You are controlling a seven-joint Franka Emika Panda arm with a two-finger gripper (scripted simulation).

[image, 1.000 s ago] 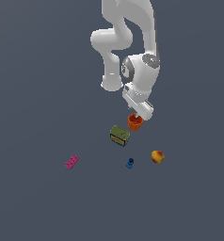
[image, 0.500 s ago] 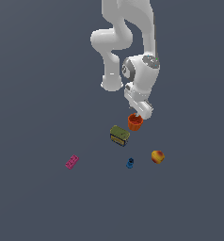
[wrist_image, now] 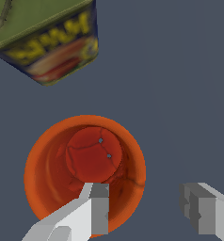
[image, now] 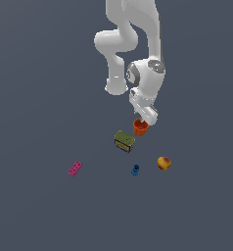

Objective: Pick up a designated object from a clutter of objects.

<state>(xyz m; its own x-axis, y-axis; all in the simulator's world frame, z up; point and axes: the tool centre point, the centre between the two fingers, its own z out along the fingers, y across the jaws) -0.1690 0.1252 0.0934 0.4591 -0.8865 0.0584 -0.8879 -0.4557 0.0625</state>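
Surface: plain dark grey-blue floor (image: 40, 73), evenly lit, with nothing on it but the arm and five small items.
Gripper: the gripper (wrist_image: 147, 209) hangs over the orange cup (image: 140, 127) with its jaws spread apart; in the wrist view one finger (wrist_image: 97, 207) sits over the cup's rim and inner wall and the other finger (wrist_image: 201, 207) is over bare floor outside the cup. Whether either finger touches the rim cannot be told.
Arm: the white arm (image: 145, 86) bends down from the upper edge of the exterior view, its wrist pointing at the cup.
Orange cup: upright on the floor, open mouth up, straight below the gripper; its red-orange bottom shows in the wrist view (wrist_image: 85, 174).
Olive-green box (image: 124, 140): just beside the cup, toward the exterior view's left and a little nearer the viewer; not touching it in the wrist view (wrist_image: 43, 42).
Yellow-red fruit (image: 163, 163): apart from the cup, nearer the viewer and toward the exterior view's right.
Blue piece (image: 135, 170): apart from the cup, directly nearer the viewer, between box and fruit.
Pink brick (image: 75, 168): well apart from the cup, far toward the exterior view's left.
Change: against the frames of a second and half a second ago, arm, cup and the other items sit in nearly the same places; no clear move shows.
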